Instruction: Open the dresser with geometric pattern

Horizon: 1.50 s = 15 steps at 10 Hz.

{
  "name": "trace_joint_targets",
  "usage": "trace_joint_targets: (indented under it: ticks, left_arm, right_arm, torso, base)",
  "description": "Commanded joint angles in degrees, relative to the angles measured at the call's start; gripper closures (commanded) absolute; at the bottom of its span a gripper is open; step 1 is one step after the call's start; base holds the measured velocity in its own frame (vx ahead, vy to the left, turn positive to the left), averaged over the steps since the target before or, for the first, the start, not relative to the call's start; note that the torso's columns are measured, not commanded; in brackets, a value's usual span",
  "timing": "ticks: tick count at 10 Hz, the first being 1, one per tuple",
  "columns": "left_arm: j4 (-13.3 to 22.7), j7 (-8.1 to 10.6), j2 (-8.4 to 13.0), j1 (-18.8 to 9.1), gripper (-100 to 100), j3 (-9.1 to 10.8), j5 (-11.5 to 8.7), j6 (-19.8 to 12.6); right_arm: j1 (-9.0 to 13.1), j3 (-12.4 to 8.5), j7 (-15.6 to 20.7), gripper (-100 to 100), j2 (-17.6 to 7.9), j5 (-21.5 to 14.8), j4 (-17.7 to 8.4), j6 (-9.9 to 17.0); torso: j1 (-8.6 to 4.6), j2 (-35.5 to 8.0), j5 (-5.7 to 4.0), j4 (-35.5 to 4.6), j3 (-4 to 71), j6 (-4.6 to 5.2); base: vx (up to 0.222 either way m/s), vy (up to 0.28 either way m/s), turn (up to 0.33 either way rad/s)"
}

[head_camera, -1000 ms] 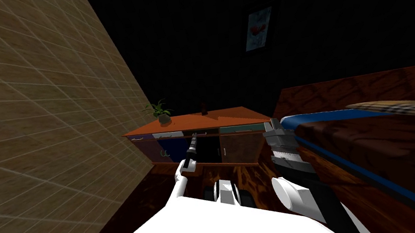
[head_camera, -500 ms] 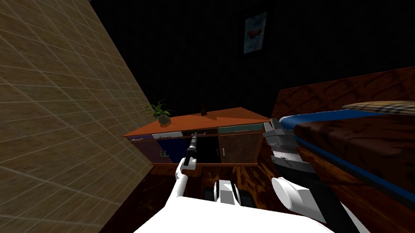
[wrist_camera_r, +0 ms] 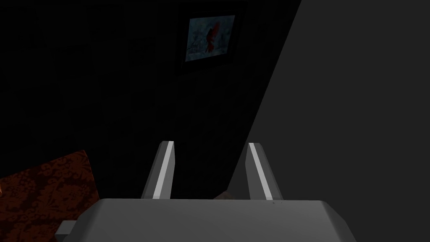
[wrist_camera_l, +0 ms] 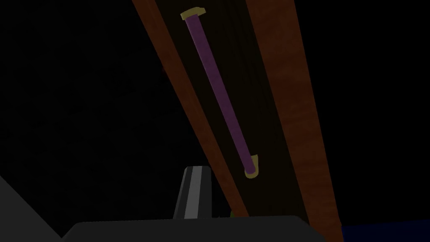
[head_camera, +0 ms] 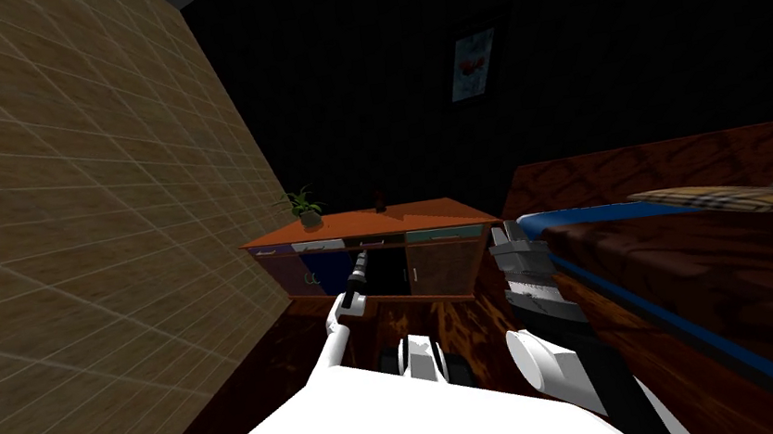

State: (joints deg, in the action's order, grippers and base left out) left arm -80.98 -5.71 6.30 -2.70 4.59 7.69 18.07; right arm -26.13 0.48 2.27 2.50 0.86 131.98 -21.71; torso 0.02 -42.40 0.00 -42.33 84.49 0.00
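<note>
Backing away is what the last second amounts to: the whole head view has shifted, so the move is mine and not the furniture's, and the dresser (head_camera: pixel 431 215) now sits a touch smaller and higher, just left of the frame's centre, against the dark back wall with the tiled wall running down the left. Its orange top carries a small plant (head_camera: pixel 307 209) at the left end and a small dark object (head_camera: pixel 380 199) near the middle. Below them are coloured fronts and a black area in the middle bay. The left gripper (head_camera: pixel 363 264) stays stretched out to that middle section, its tip just under the purple bar handle (head_camera: pixel 369 243). In the left wrist view the handle (wrist_camera_l: pixel 218 88) runs long and slanted across a dark panel between two brown wood strips, its brass end just beside the one finger (wrist_camera_l: pixel 194 189) that shows. The second finger is hidden, so I cannot tell whether this gripper is spread or pinching anything. The right gripper (head_camera: pixel 509 235) hangs idle at centre right, fingers (wrist_camera_r: pixel 164 168) spread apart with nothing between them. If the left hand has a hold, my retreat should draw the front out, but no clear gap shows yet, so the opening looks barely begun.
</note>
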Motion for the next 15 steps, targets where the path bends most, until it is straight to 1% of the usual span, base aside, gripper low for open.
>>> trace_joint_targets:
  ticks: [1,2,4,6,7,8,9,10,12,15]
  left_arm:
    - [-0.49,0.10,0.07,0.12,100,-0.15,0.02,-0.29]
    - [0.32,0.11,-0.03,0.18,-100,-0.02,-0.11,0.16]
    - [1.14,0.12,-0.03,0.20,-100,0.11,-0.23,0.56]
    - [2.33,0.12,-0.01,0.23,-100,0.28,-0.40,1.15]
    - [1.82,0.15,0.01,0.33,-100,0.20,-0.36,0.92]
    - [1.03,0.33,0.27,-0.54,-100,0.37,-0.44,-0.73]
    - [1.25,0.23,0.13,-0.03,-100,0.26,-0.39,0.16]
    - [1.16,0.25,0.14,-0.10,100,0.27,-0.39,-0.09]
    - [0.51,0.43,0.27,0.10,100,-0.04,-0.37,-0.58]
    - [-0.49,0.69,0.47,0.39,100,-0.49,-0.33,-1.33]
  right_arm:
    - [0.00,0.00,0.00,0,0.00,0.00,0.00,0.00]
    - [-0.02,0.00,0.00,0,0.00,0.00,0.00,0.00]
    - [-0.05,-0.01,0.00,0,-0.01,0.00,0.01,-0.01]
    - [-0.05,-0.01,0.00,0,-0.01,0.00,0.02,-0.01]
    - [-0.05,-0.01,0.00,0,-0.01,0.00,0.02,-0.01]
    - [-0.04,-0.01,0.00,0,0.00,0.00,0.01,-0.01]
    - [-0.04,-0.01,0.00,0,-0.01,0.00,0.01,-0.01]
    - [-0.03,-0.01,0.00,0,0.00,0.00,0.01,-0.01]
    - [-0.01,0.00,0.00,0,0.00,0.00,0.01,-0.01]
    - [0.00,0.00,0.00,0,0.00,0.00,0.00,0.00]
  torso:
    - [-0.02,0.12,0.01,0.05,0.09,0.00]
    - [0.00,0.48,0.00,0.13,0.29,0.01]
    - [0.03,0.84,0.02,0.26,0.54,0.00]
    - [-0.05,0.21,-0.01,0.07,0.14,0.00]
    - [-0.09,0.11,-0.02,0.03,0.07,0.00]
    - [-0.04,-0.22,-0.01,-0.04,-0.11,0.00]
    - [0.00,-0.18,0.00,-0.06,-0.11,0.01]
    - [0.01,-0.13,0.01,-0.02,-0.07,-0.01]
    - [-0.01,-0.22,0.00,-0.04,-0.11,-0.01]
    - [-0.02,-0.06,0.00,-0.02,-0.04,0.00]
  base:
    - [-0.101,-0.010,0.003]
    - [0.069,0.006,-0.023]
    - [0.150,0.008,-0.016]
    - [0.182,-0.010,-0.017]
    - [0.093,-0.010,-0.001]
    - [0.077,-0.002,-0.018]
    - [0.047,-0.001,-0.006]
    - [0.008,-0.001,0.001]
    - [-0.127,-0.008,0.018]
    - [-0.213,-0.001,0.018]
